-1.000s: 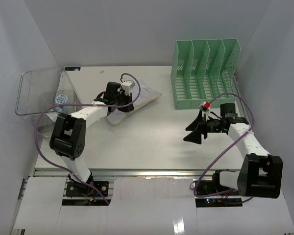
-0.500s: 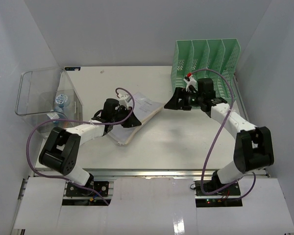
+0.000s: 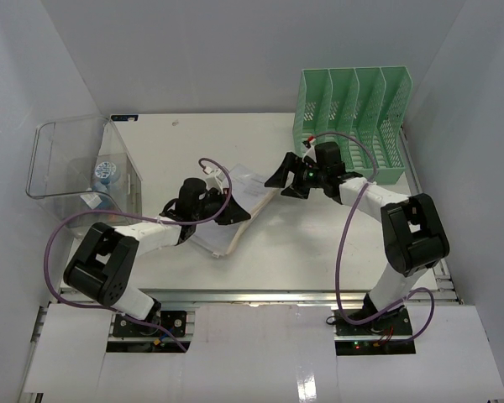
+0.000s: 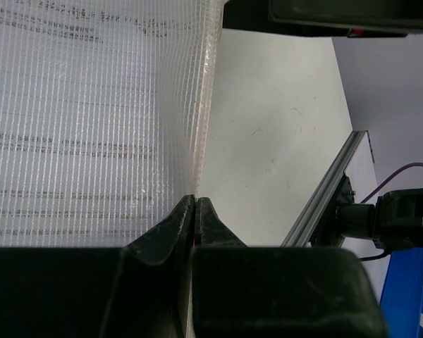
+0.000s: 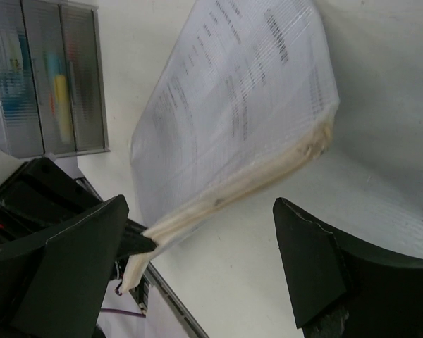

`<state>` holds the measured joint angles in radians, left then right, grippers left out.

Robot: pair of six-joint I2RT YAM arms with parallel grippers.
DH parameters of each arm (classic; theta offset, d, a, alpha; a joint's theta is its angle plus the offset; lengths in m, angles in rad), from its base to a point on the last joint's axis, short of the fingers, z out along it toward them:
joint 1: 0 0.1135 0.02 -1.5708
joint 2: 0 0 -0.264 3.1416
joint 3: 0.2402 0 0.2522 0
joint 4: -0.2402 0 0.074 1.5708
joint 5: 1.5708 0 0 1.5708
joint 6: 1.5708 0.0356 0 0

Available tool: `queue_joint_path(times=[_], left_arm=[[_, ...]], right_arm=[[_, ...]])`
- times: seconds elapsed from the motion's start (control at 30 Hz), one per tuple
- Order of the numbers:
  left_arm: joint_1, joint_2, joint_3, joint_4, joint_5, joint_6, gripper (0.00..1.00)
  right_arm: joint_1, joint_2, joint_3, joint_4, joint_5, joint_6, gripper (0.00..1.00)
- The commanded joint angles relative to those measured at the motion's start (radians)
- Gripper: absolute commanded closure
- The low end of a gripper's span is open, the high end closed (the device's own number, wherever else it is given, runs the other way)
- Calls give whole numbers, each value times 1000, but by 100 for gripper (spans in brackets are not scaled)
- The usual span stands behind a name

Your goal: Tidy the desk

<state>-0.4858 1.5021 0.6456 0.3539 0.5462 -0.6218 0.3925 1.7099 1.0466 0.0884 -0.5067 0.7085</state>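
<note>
mesh document pouch (image 3: 250, 186), paper-filled, tilted over white worktop (image 3: 302, 243), centre-left. left gripper (image 4: 195, 205) jaws clenched on its edge seam; right gripper (image 3: 284, 179) jaws released beside far corner. likely light, floppy, slick: grip seams.

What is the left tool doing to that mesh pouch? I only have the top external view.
Observer: The left tool is pinched shut on the mesh pouch, right at its edge.
Operator: And the right tool?
Observer: The right tool is wide open. The pouch's thick edge lies ahead between its fingers, and neither visibly touches it.
Operator: How full is the pouch?
Observer: Quite full. The right wrist view shows a thick stack of printed sheets inside.
</note>
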Motion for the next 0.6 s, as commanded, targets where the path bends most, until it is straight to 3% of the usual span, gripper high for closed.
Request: queue_joint_path(times=[0.0,0.3,0.43,0.57], left_arm=[[-12,-53,-33,115,35,-53,100],[-29,-77,-70,226,77,-125,100],[-43,-84,-89,259,76,-150,100],[-49,-78,-122,313,65,-182,100]], right_arm=[[21,79,22,63,98,83,10],[37,107,-40,153,117,122,3],[39,139,-32,222,44,152,38],[46,147,-47,263,-10,192,60]])
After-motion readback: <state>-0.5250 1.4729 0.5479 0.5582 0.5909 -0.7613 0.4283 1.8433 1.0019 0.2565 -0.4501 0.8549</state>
